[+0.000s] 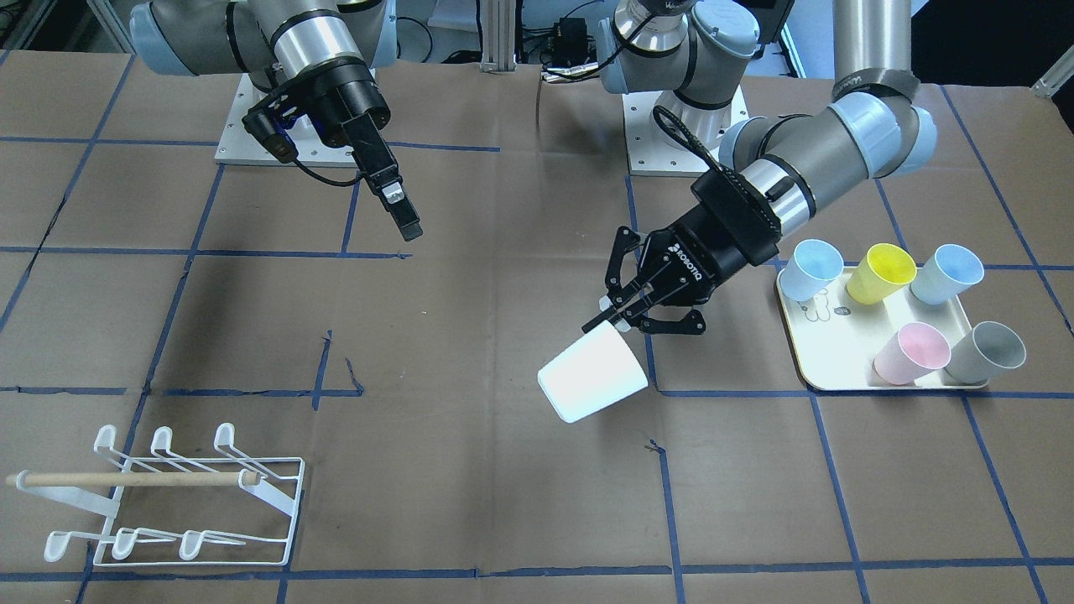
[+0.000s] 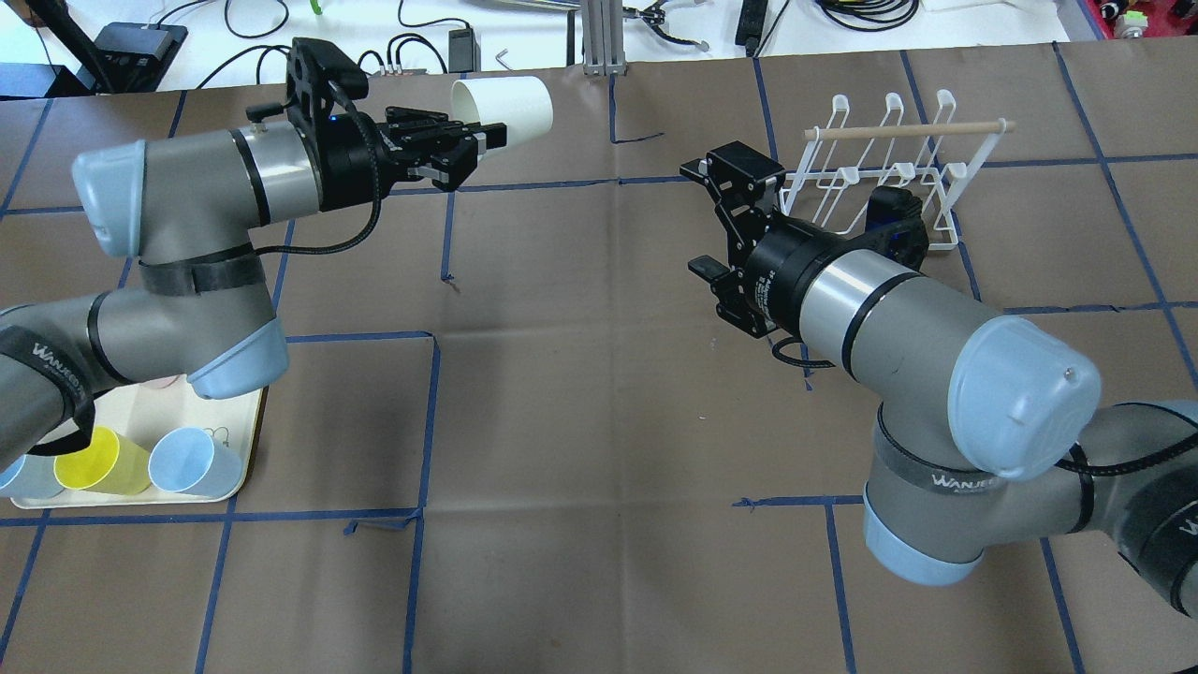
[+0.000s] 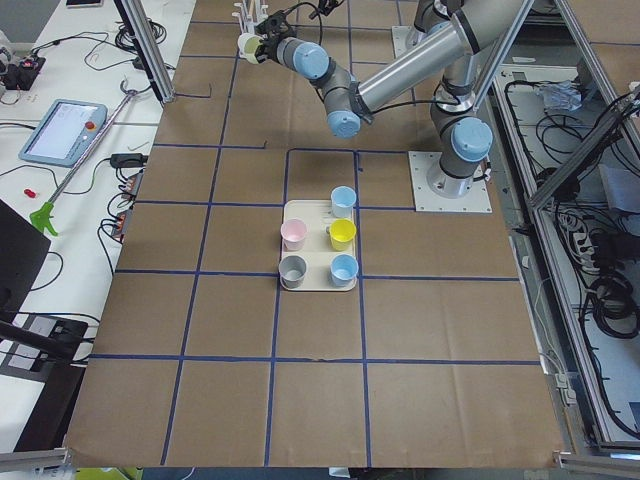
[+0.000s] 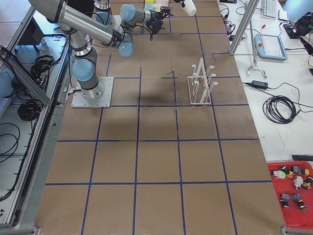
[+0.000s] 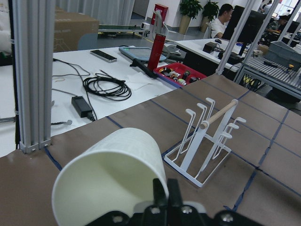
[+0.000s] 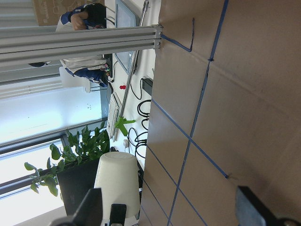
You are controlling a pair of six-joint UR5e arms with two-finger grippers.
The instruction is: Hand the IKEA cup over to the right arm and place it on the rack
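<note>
One narrow rim pinch by the black two-finger left tool (image 1: 617,323) holds the white plastic cup (image 1: 591,373) sideways above the brown tabletop (image 1: 470,503), so it could twist loose and fall if the wide-open right tool (image 2: 707,220), well apart, closes off-centre or release comes early.

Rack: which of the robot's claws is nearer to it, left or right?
Right. The right claw hangs open on the rack's half of the table, short of it; the left claw holds the cup over the other half.
</note>
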